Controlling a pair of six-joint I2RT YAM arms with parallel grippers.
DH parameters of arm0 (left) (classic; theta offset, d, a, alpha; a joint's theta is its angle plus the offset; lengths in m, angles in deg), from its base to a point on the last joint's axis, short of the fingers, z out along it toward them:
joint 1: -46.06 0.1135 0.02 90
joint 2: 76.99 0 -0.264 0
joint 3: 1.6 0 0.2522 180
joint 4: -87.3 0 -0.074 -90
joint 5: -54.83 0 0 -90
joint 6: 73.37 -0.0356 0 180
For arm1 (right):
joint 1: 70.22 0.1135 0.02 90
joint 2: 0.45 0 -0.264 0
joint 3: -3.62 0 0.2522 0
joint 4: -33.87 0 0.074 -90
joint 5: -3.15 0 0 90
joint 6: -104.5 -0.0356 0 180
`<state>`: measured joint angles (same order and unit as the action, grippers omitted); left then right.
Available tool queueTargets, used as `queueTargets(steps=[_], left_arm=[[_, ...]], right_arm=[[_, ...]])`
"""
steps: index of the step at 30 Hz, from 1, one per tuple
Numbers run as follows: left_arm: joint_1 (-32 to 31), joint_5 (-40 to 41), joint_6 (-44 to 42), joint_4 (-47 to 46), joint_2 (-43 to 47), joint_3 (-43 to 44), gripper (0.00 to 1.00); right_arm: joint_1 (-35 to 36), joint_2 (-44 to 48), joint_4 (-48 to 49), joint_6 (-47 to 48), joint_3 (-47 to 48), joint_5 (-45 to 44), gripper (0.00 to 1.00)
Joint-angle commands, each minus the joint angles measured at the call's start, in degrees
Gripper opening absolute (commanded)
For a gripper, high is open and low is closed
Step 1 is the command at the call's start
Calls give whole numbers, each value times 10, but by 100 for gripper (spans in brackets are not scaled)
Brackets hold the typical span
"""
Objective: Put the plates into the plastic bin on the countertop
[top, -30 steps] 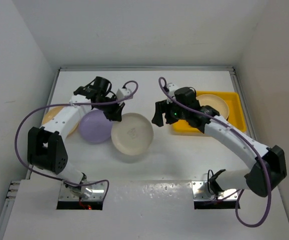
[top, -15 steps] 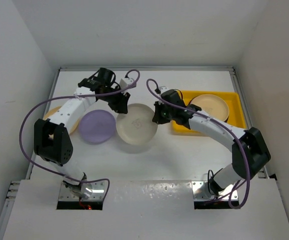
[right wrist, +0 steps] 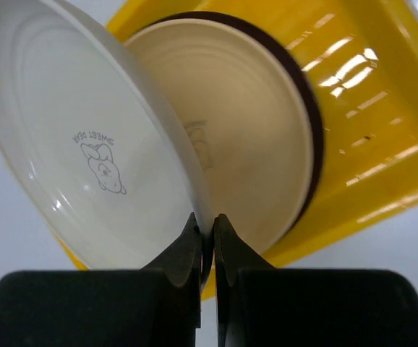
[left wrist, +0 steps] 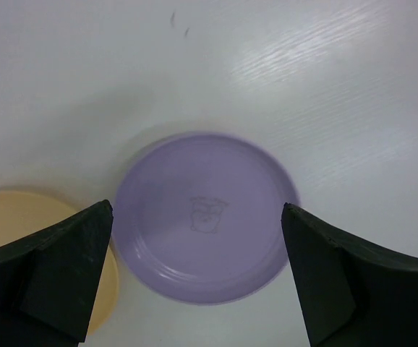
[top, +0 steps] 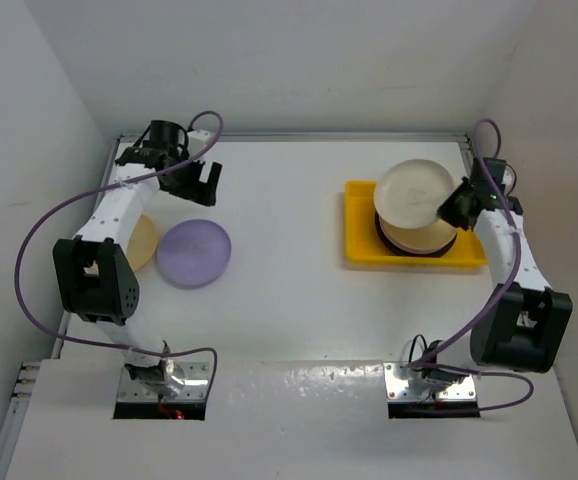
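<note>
My right gripper (top: 456,205) (right wrist: 207,220) is shut on the rim of a cream plate (top: 412,190) (right wrist: 86,144). It holds that plate tilted above the yellow plastic bin (top: 357,248) (right wrist: 382,108). In the bin lies another cream plate (top: 419,238) (right wrist: 252,123) on a dark-rimmed plate (right wrist: 314,144). My left gripper (top: 199,184) (left wrist: 197,210) hangs open and empty above a lavender plate (top: 194,253) (left wrist: 205,217) on the white countertop (top: 289,290). A yellow-orange plate (top: 145,243) (left wrist: 6,217) lies just left of the lavender one, partly under the left arm.
The countertop's raised pale rim (top: 289,136) runs along the back, and grey walls close in on both sides. The bin stands near the right edge. Purple cables loop from both arms.
The left gripper let go of the cream plate, opened and drew back to the far left. The right gripper shut on that plate and carried it right, over the bin.
</note>
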<state>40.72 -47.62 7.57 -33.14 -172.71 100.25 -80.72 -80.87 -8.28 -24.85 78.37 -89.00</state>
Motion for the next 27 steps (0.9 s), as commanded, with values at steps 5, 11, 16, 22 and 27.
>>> queueTargets(steps=[5, 11, 16, 22, 27], left_arm=[[45, 64, 16, -11, -55, -33, 99], [61, 106, -6, -11, -99, -14, 99], [68, 143, -39, -24, -148, -8, 99], [85, 125, -86, -19, -208, -28, 88], [85, 39, -120, 15, -244, -34, 44]], right_arm=[[-72, -46, -50, 8, 36, 49, 1], [-76, -111, -102, 20, 92, 24, 56], [-52, -102, -138, 58, 128, -68, 82], [-1, -69, -152, 110, 165, -122, 84], [84, -36, -142, 151, 177, -149, 84]])
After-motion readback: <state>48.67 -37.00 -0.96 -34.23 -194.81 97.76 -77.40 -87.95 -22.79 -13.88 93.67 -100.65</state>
